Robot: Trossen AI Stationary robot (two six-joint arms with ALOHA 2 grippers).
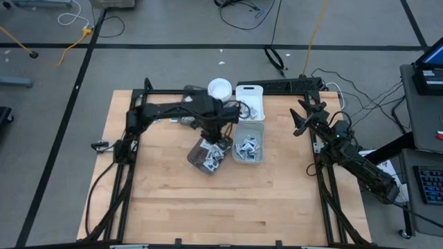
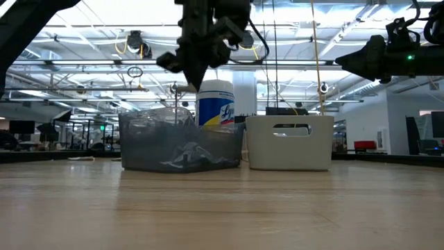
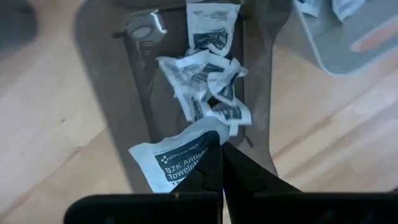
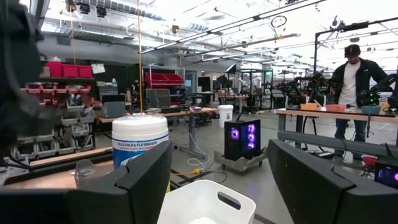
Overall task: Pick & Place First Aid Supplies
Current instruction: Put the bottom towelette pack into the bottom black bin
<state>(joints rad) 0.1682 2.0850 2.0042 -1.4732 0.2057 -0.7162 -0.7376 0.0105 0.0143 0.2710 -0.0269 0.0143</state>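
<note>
Left end effector (image 3: pixel 221 163), frame centre, pinches a towelette packet (image 3: pixel 171 160) above the smoky bin (image 3: pixel 109 81); release seems next. Right end effector (image 4: pixel 221 180) waits open.

My left pincer's packet (image 3: pixel 171 163) reads "BZK Antiseptic Towelette"; the wipes canister (image 4: pixel 140 146) says "Kills Cold & Flu Viruses".

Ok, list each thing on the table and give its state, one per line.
Left end effector: shut on a towelette packet, above the smoky bin.
Right end effector: open, empty, at the table's right edge.
Smoky bin: holds packets.
Clear bin: holds packets.
White bin: upright.
Wipes canister: upright, lid on.
</note>
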